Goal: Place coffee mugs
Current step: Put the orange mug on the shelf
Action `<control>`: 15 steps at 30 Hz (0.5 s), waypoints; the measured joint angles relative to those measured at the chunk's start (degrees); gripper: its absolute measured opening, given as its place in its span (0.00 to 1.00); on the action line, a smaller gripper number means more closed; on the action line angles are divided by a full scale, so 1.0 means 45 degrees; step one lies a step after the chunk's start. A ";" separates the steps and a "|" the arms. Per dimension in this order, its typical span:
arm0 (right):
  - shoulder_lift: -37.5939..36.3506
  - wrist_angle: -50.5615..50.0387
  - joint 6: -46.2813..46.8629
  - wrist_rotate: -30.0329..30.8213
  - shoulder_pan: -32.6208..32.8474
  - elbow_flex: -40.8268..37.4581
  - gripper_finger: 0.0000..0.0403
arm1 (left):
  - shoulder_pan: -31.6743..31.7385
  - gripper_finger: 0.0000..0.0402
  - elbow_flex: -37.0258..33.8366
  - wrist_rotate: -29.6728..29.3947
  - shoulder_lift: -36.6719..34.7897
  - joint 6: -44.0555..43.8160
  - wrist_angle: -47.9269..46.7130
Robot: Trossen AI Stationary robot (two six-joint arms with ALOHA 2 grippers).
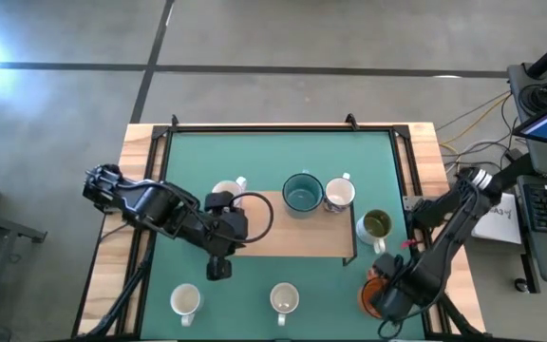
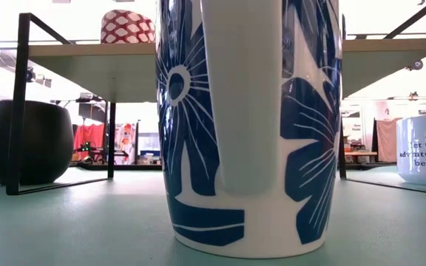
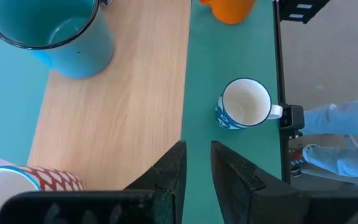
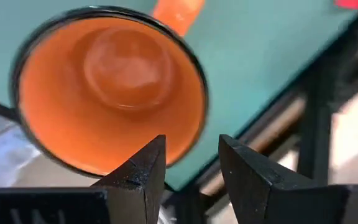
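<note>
Inspection finds the right gripper poised over the orange mug at the table's near right corner, jaws parted and empty, straddling the rim. We judge pickup is the step: we lower squarely, pinch the wall, lift clear. The left gripper waits over the wooden board, jaws slightly apart, empty.
</note>
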 joint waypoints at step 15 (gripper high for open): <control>-0.2866 0.4583 0.1217 0.0424 0.0000 -0.4699 0.34 | 0.0015 0.14 0.0000 -0.0353 -0.0167 -0.0432 -0.0490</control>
